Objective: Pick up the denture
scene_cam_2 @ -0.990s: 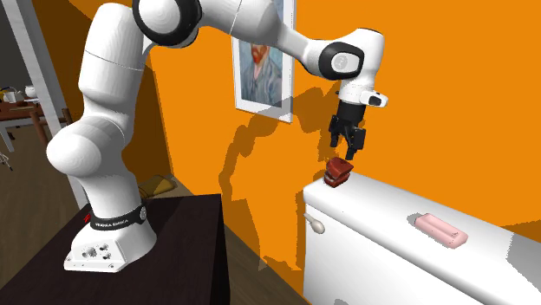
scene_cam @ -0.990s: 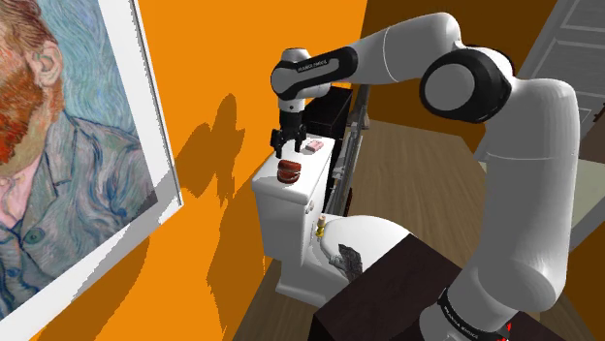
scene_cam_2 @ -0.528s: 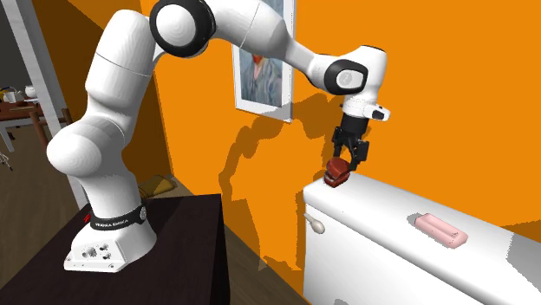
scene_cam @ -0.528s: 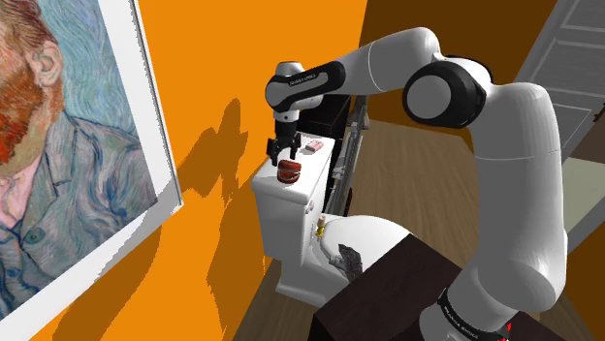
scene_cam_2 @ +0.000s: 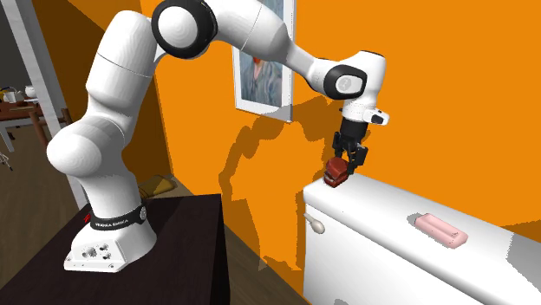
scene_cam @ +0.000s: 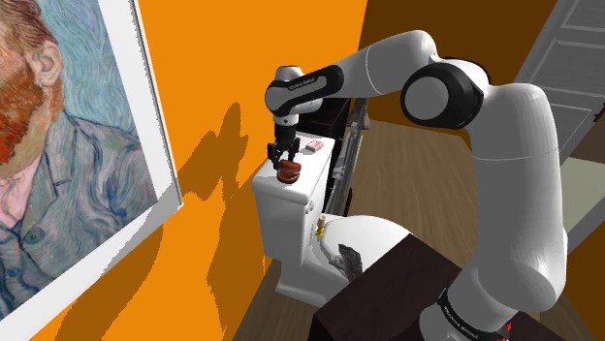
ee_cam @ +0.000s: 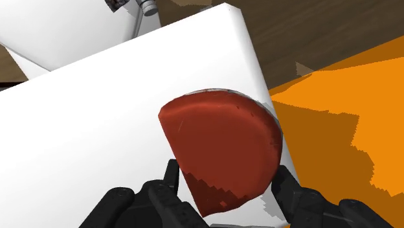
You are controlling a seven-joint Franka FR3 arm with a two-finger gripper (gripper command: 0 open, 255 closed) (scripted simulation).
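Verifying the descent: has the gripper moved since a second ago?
Yes. The gripper has come down toward the white tank lid, its fingers either side of the dark red denture.

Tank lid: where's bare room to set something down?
Free: the white stretch of tank lid between the denture and the pink bar, the widest bare patch. A smaller strip lies beyond the pink bar, towards the second exterior view's right. Crowded: the denture's end, where the gripper straddles it.
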